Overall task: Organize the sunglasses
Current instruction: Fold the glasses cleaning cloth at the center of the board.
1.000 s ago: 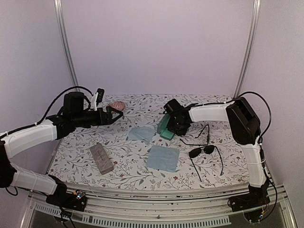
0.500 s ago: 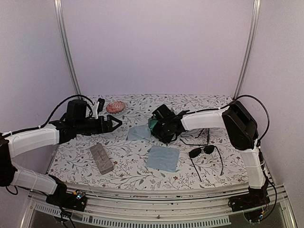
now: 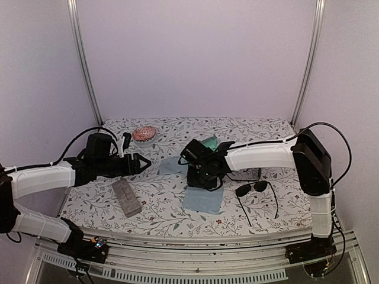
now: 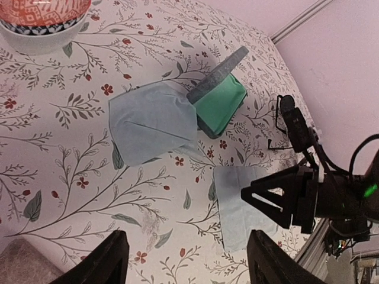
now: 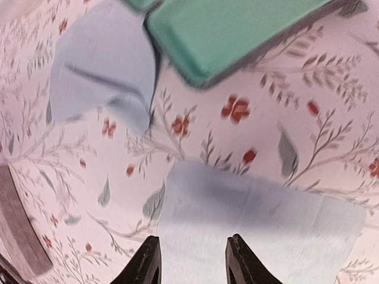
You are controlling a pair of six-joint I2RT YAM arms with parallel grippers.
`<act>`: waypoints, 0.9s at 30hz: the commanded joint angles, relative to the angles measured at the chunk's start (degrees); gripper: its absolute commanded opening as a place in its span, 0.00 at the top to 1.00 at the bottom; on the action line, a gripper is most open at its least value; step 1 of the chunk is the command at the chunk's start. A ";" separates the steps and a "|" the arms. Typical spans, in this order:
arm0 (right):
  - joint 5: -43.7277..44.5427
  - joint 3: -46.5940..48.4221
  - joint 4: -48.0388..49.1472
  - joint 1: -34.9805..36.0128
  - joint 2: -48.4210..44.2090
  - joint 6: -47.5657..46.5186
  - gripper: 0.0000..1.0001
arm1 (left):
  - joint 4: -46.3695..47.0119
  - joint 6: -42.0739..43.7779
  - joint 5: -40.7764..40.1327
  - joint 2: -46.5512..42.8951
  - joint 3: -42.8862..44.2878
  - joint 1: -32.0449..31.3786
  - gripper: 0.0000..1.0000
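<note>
The dark aviator sunglasses (image 3: 254,189) lie open on the table's right side. The second thin wire pair (image 3: 259,173) lies just behind them, mostly hidden by my right arm. My right gripper (image 3: 200,179) is open and empty, low over the left edge of the near light blue cloth (image 3: 204,199). In the right wrist view that cloth (image 5: 260,225) fills the space ahead of the right gripper (image 5: 192,266). My left gripper (image 3: 138,163) is open and empty above the table's left part. In its own view the left gripper (image 4: 189,266) hangs over bare tablecloth.
An open case with a green lining (image 3: 208,142) sits behind my right arm, beside a second blue cloth (image 3: 172,166). A closed grey case (image 3: 126,196) lies front left. A red patterned bowl (image 3: 144,134) stands at the back left.
My right gripper has swung left and nearer, from the green case to over the near cloth. My left gripper has dropped a little toward the near side.
</note>
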 commanded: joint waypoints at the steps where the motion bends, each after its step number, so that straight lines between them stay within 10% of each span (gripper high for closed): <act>1: 0.68 -0.77 -6.83 3.90 -0.68 -4.05 0.63 | 2.70 -1.12 -0.81 0.20 -1.08 -0.48 0.31; 27: 5.78 -15.26 -5.05 -4.15 -8.09 3.91 0.71 | -8.28 7.68 -3.46 42.22 30.82 -15.87 0.56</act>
